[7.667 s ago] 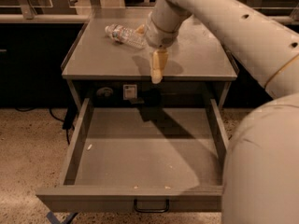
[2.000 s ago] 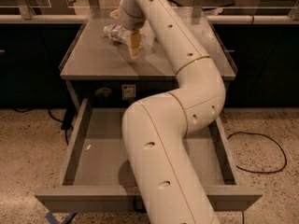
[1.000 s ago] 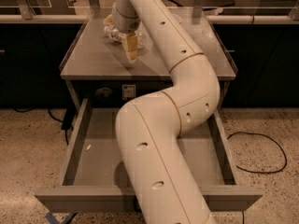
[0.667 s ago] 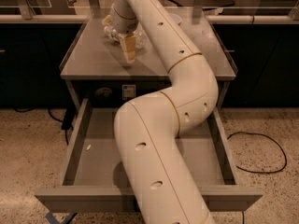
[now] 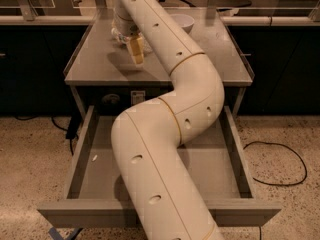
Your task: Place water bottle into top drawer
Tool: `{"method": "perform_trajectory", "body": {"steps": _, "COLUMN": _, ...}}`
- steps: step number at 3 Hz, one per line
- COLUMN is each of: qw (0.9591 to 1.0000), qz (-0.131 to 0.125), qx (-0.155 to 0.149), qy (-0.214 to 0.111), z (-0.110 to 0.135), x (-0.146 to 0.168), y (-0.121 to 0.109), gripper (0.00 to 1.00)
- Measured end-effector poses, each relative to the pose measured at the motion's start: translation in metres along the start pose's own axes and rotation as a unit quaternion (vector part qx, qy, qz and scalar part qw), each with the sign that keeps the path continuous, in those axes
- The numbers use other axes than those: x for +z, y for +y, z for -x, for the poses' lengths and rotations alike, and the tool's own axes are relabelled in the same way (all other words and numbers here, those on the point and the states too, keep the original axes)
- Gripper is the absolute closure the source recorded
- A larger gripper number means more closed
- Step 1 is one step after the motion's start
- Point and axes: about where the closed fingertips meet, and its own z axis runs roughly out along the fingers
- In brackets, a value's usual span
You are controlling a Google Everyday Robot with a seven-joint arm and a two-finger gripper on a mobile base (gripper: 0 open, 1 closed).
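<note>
The water bottle lies on the grey tabletop at the back left. Its left end shows, just left of my arm's wrist; much of the remainder is hidden behind it. My gripper points down at the tabletop just in front of the bottle. The top drawer is pulled wide open below the tabletop. My white arm runs across its middle and hides much of its floor and the handle.
A white round bowl stands at the back of the tabletop, right of my arm. A small white speck lies on the drawer floor at the left. A dark cable loops on the speckled floor at the right.
My gripper has shifted slightly left and toward the bottle over the last two seconds. More of the bottle is now hidden behind the wrist. The drawer stays open.
</note>
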Motion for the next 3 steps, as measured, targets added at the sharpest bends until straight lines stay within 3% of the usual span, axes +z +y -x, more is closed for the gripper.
{"method": "perform_trajectory", "body": {"steps": 1, "qw": 1.0, "qz": -0.005, "qx": 0.001, "qy": -0.003, "z": -0.002, "x": 0.007, "y": -0.002, "gripper": 0.0}}
{"method": "perform_trajectory", "body": {"steps": 2, "qw": 0.9999, "qz": -0.012, "qx": 0.002, "qy": 0.008, "z": -0.02, "x": 0.023, "y": -0.001, "gripper": 0.0}}
{"method": "perform_trajectory", "body": {"steps": 3, "qw": 0.9997, "qz": -0.013, "qx": -0.001, "qy": 0.022, "z": -0.02, "x": 0.021, "y": -0.006, "gripper": 0.0}}
